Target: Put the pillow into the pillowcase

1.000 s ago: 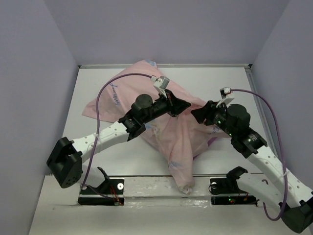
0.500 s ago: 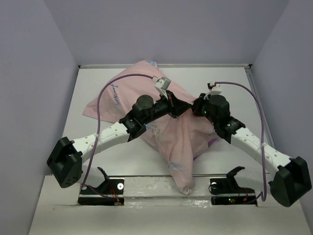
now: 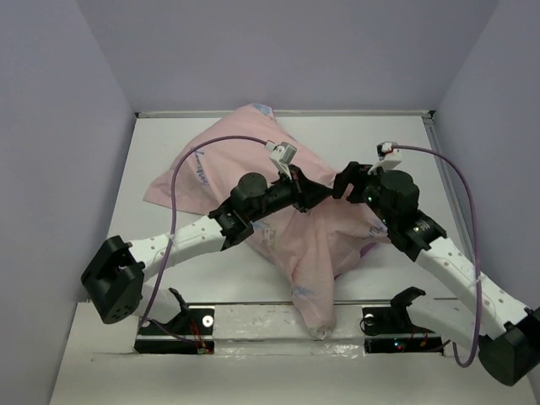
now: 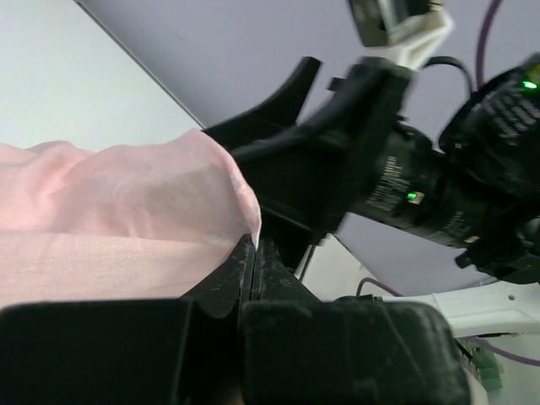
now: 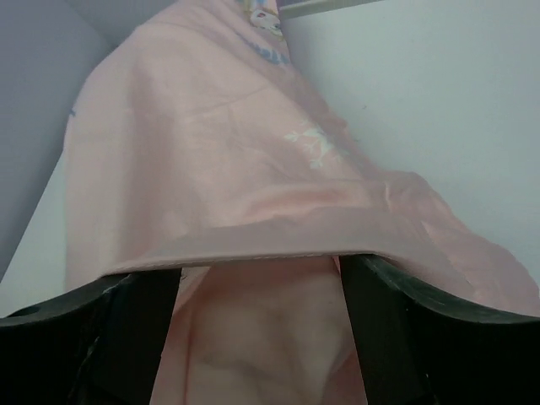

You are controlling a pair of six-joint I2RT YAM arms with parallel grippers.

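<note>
Pillowcase (image 3: 228,164): pale pink fabric with faint prints, spread in a rumpled heap across the middle of the white table (image 3: 405,139); a narrow tail of it runs down to the near edge between the two arm bases.
Pillowcase colour detail: a thin strip of purple shows under its right edge, and a small coloured print sits at its far tip.
Pillow: hidden; the pillowcase is plump towards its far left part, but no white surface shows, so whether the pillow is inside cannot be told.
Left gripper (image 3: 319,192): over the middle of the pillowcase, reaching to the right. The left wrist view shows its fingers pressed fully together, with a raised peak of pillowcase fabric pinched at their tips (image 4: 254,246).
Right gripper (image 3: 344,181): at the right side of the pillowcase, facing the left gripper, with the two tips very close to each other.
Right gripper state: spread wide. In the right wrist view its two dark fingers (image 5: 388,321) stand far apart, and a folded edge of the pillowcase lies across the gap and drapes over both; it grips nothing.
Fabric under that edge: more pink cloth sags between the fingers.
Cables: a purple cable (image 3: 173,181) arches over the left part of the pillowcase to the left wrist, and another loops out to the right of it.
</note>
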